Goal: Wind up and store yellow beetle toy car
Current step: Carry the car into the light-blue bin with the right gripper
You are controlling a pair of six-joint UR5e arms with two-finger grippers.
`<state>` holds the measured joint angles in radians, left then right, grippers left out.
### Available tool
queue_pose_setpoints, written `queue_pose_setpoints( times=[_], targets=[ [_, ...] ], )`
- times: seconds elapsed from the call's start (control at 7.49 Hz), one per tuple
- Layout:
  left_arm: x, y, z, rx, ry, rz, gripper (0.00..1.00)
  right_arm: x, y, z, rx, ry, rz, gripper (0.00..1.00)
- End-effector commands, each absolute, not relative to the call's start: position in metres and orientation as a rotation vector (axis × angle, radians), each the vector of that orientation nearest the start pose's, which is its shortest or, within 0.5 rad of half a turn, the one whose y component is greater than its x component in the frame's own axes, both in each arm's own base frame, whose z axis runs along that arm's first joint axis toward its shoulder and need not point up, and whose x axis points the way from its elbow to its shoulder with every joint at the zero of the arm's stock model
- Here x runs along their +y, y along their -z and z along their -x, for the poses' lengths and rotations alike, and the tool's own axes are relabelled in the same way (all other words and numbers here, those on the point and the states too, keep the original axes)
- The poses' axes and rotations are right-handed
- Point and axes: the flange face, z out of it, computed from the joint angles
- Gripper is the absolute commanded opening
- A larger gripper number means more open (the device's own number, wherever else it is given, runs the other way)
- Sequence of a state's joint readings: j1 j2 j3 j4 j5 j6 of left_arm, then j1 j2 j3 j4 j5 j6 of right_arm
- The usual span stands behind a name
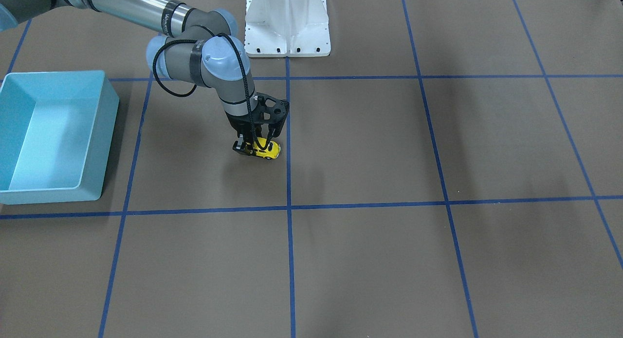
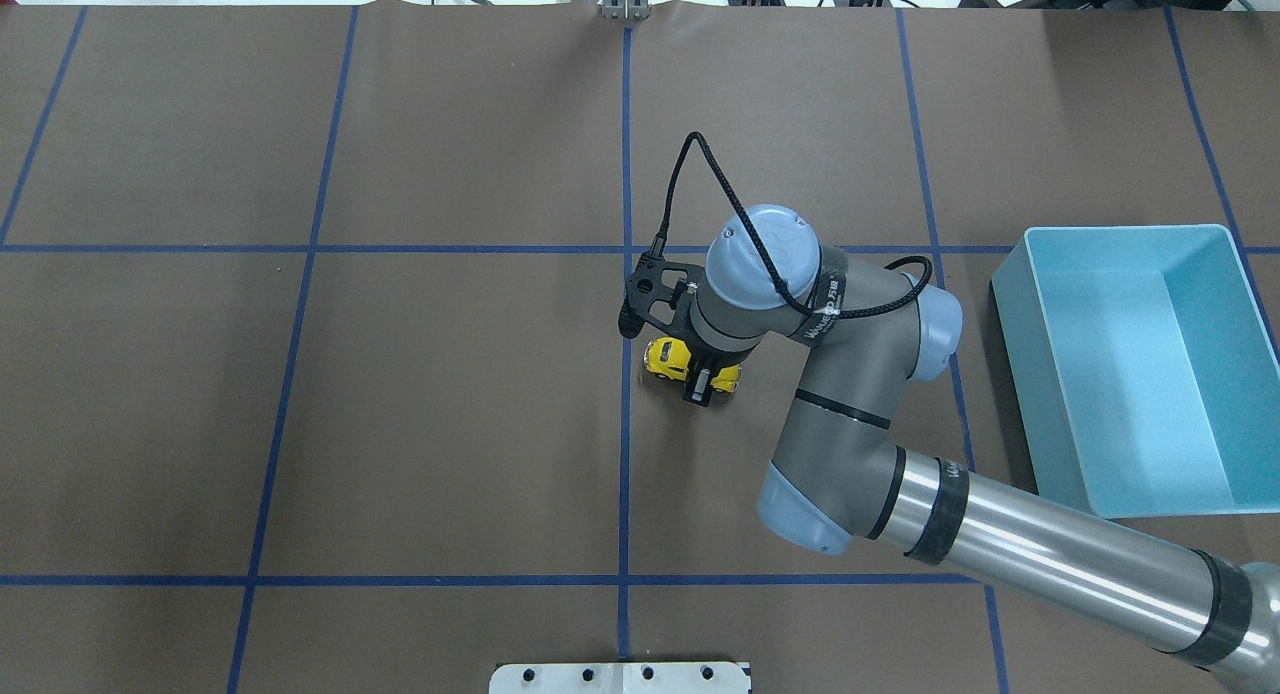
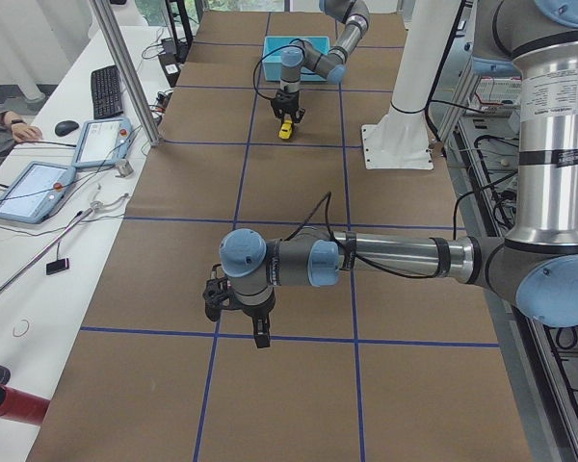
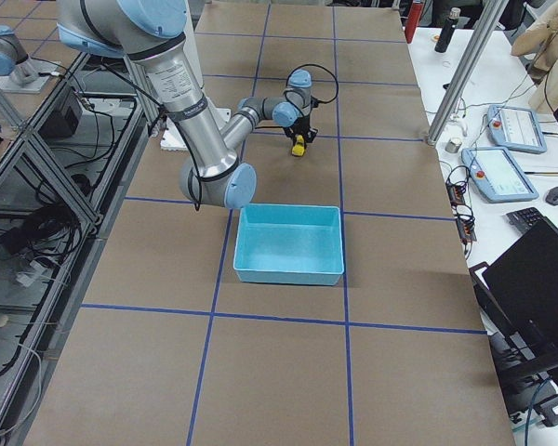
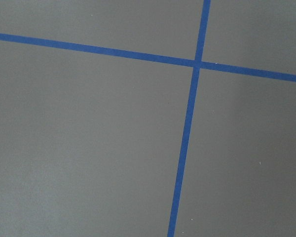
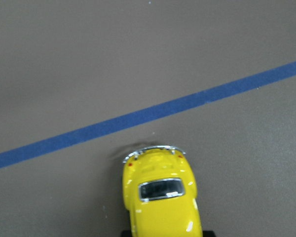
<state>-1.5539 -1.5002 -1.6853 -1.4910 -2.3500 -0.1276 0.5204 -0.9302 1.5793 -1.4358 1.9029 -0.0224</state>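
The yellow beetle toy car [image 1: 269, 150] stands on its wheels on the brown table near the centre blue line. It also shows in the overhead view [image 2: 667, 357], and the right wrist view shows its roof and rear window from above [image 6: 160, 197]. My right gripper [image 1: 255, 144] points straight down over it, its fingers closed against the car's two sides. One fingertip [image 2: 697, 387] shows beside the car from above. My left gripper [image 3: 259, 332] hangs above bare table far from the car. It shows only in the left side view, so I cannot tell its state.
The light-blue bin [image 2: 1008, 326] stands empty on my right side, about one grid square from the car; it also shows in the front view [image 1: 106, 128]. The white base pedestal [image 1: 287, 24] sits at the table edge. Blue tape lines [image 5: 187, 123] cross the table.
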Motion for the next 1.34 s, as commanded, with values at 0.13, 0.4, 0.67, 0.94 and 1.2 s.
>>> queue_pose_setpoints(
  times=[0.13, 0.4, 0.67, 0.94, 1.2],
  targets=[
    [-0.46, -0.641, 0.055, 0.777, 0.118, 0.086, 1.0, -0.417, -0.268, 0.434, -0.667, 1.116, -0.499, 0.0],
    [-0.46, -0.64, 0.055, 0.777, 0.118, 0.084, 1.0, -0.42, -0.315, 0.332, -0.686, 1.121, -0.481, 0.0],
    [-0.461, -0.64, 0.055, 0.776, 0.116, 0.085, 1.0, -0.4, -0.379, 0.225, -0.588, 1.249, -0.505, 0.0],
    [-0.462, -0.639, 0.055, 0.777, 0.117, 0.084, 1.0, -0.38, -0.43, 0.172, -0.571, 1.358, -0.507, 0.0],
    [-0.462, -0.64, 0.055, 0.777, 0.118, 0.087, 1.0, -0.381, -0.494, 0.173, -0.566, 1.374, -0.546, 0.0]
  ],
)
